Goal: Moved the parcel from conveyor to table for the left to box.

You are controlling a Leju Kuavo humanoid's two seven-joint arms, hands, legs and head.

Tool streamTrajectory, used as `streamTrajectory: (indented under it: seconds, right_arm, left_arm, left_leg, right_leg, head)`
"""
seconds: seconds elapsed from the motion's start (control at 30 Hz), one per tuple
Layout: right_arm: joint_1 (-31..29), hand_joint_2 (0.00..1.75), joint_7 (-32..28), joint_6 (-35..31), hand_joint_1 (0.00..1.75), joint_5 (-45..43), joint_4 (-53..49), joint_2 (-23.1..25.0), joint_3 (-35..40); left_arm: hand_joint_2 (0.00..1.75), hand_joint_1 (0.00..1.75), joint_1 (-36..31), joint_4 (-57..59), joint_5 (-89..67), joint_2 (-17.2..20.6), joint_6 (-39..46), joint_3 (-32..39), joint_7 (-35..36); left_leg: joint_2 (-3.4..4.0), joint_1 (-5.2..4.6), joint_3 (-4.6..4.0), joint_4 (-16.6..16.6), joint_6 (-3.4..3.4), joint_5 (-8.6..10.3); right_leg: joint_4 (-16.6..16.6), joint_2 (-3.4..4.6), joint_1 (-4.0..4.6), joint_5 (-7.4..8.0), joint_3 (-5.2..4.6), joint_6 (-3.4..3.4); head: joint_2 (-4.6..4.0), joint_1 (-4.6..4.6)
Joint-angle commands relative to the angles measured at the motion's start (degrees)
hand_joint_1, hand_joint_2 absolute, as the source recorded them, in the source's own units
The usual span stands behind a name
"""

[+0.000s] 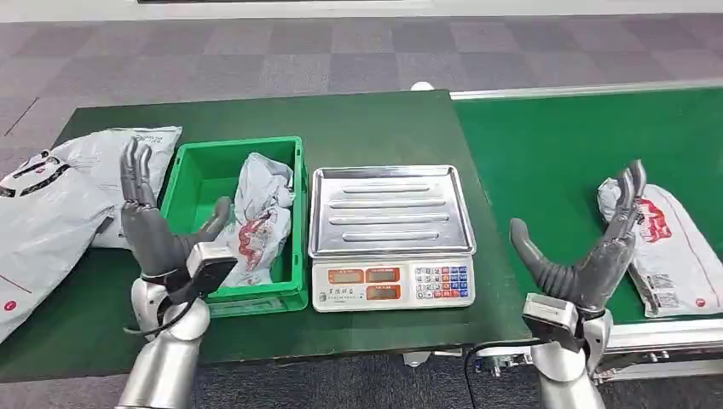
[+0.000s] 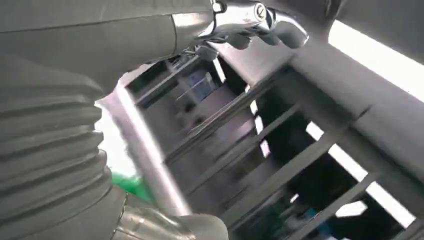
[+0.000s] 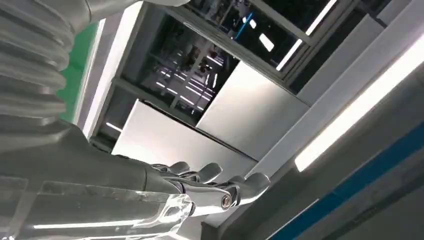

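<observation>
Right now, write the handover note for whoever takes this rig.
Left hand: open, raised, holding nothing, in front of the green crate.
Right hand: open, raised, holding nothing, beside the parcel on the conveyor.
Done: one bagged parcel lies in the crate.
Left: the conveyor parcel has yet to be carried to the table; the scale tray is bare.

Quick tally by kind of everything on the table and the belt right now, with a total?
Grey plastic mailer parcels: 4 — two overlapping at the table's left edge, one in the bin, one on the green conveyor belt
Green plastic bins: 1
Steel-topped weighing scales: 1
Total: 6
</observation>
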Motion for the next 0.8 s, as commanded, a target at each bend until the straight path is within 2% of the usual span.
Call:
streamTrajectory:
  seconds: [0.03,0.07,0.13,0.17,0.23,0.33,0.43,0.47,0.5,0.6,0.7,0.73,0.8]
  right_arm:
    - [-2.1,1.75,-0.2,-0.2,0.0,-1.3,4.2,-0.7,0.3]
    - [-2.4,1.75,-0.2,-0.1,0.0,-1.3,4.7,-0.8,0.2]
    - [-3.2,1.75,0.2,0.9,0.0,-2.3,5.5,-1.3,-0.1]
    - [-3.7,1.75,0.6,1.9,0.0,-3.2,6.3,-1.6,-0.5]
    - [-4.1,1.75,2.0,3.8,0.0,-4.1,7.9,-2.0,-1.3]
    - [-8.2,1.75,7.2,16.9,0.0,-13.7,17.7,-2.4,-4.1]
    - [-10.3,1.75,9.4,21.7,0.0,-13.1,24.7,-2.4,-4.6]
    - [-11.0,1.75,14.2,29.8,0.0,-13.8,27.5,-3.0,-3.3]
    - [-10.9,1.75,14.2,35.5,0.0,-16.7,29.4,-2.0,-3.8]
    - [-10.3,1.75,14.1,37.7,0.0,-16.2,30.0,-1.2,-2.2]
    - [-10.3,1.75,14.2,37.8,0.0,-16.2,29.5,-1.2,-2.1]
    - [-10.3,1.75,14.4,37.9,0.0,-16.3,29.3,-1.3,-2.1]
    - [-10.7,1.75,16.0,40.5,0.0,-17.9,29.8,-1.6,-1.9]
  left_arm:
    - [1.75,0.0,2.2,-12.1,11.8,-2.5,-0.2,-2.7,-1.3]
    - [1.75,0.0,2.1,-11.3,15.0,-0.9,-0.2,-6.4,-1.3]
    - [1.75,0.0,-0.4,-4.4,21.5,2.6,-5.6,-14.1,0.5]
    - [1.75,0.0,-1.5,-2.5,25.1,3.2,-11.3,-16.1,2.4]
    - [1.75,0.0,-2.1,0.1,28.4,3.2,-16.6,-17.0,3.2]
    - [1.75,0.0,-2.3,5.5,38.4,1.7,-32.5,-17.5,4.2]
    - [1.75,0.0,-2.7,10.7,40.4,1.2,-40.5,-19.0,6.3]
    - [1.75,0.0,-3.8,14.1,38.8,1.3,-43.7,-20.5,8.5]
    - [1.75,0.0,-4.5,17.1,36.2,0.2,-43.6,-20.2,7.3]
    - [1.75,0.0,-4.1,18.8,37.1,-1.0,-47.0,-19.2,7.4]
    - [1.75,0.0,-4.0,18.7,37.0,-1.0,-47.1,-19.1,7.4]
    - [1.75,0.0,-4.1,18.6,37.0,-0.9,-47.2,-19.0,7.5]
    - [1.75,0.0,-4.2,19.4,36.5,-1.3,-47.9,-18.6,8.9]
  left_leg:
    - [0.09,0.07,0.17,-0.1,-0.03,-0.06]
    - [0.04,0.05,0.13,0.0,-0.02,-0.04]
    - [-0.05,0.03,0.14,-0.1,-0.01,0.0]
    - [-0.01,0.05,0.2,-0.1,-0.02,-0.01]
    - [-0.13,0.05,0.22,-0.2,-0.02,0.06]
    - [-0.04,0.03,0.23,-0.1,0.01,0.06]
    - [0.08,0.04,0.35,-0.2,0.02,0.07]
    - [0.09,0.06,0.39,-0.2,0.01,0.08]
    - [0.09,0.03,0.45,-0.3,0.0,0.12]
    - [-0.09,0.03,0.47,-0.3,0.0,0.14]
    - [0.11,0.04,0.5,-0.3,-0.03,0.08]
    - [0.09,0.0,0.25,-0.1,-0.01,0.03]
    - [0.05,0.0,0.31,-0.1,-0.01,0.04]
  right_leg:
    - [-0.1,0.12,0.07,-0.01,0.17,-0.05]
    - [-0.1,0.05,0.04,-0.01,0.13,-0.04]
    - [-0.1,-0.07,0.03,-0.01,0.16,-0.04]
    - [-0.2,-0.02,0.05,0.01,0.22,-0.05]
    - [-0.2,-0.14,0.06,0.03,0.26,-0.04]
    - [-0.2,-0.08,0.03,0.03,0.25,0.0]
    - [-0.3,0.06,0.03,0.14,0.36,0.02]
    - [-0.3,0.1,0.05,0.18,0.39,0.03]
    - [-0.4,0.1,0.02,0.21,0.43,0.03]
    - [-0.4,-0.07,0.02,0.17,0.51,0.04]
    - [-0.4,0.15,0.02,0.17,0.46,0.0]
    - [-0.2,0.1,-0.01,0.1,0.22,0.05]
    - [-0.2,0.08,-0.01,0.11,0.3,0.04]
  head:
    - [0.02,0.0]
    - [0.0,0.0]
    - [0.02,0.0]
    - [0.02,0.0]
    - [0.02,0.0]
    - [0.02,0.0]
    - [0.02,0.02]
    - [0.02,0.0]
    - [0.0,0.0]
    - [0.02,0.0]
    - [0.02,0.0]
    - [0.0,0.0]
    - [0.0,0.0]
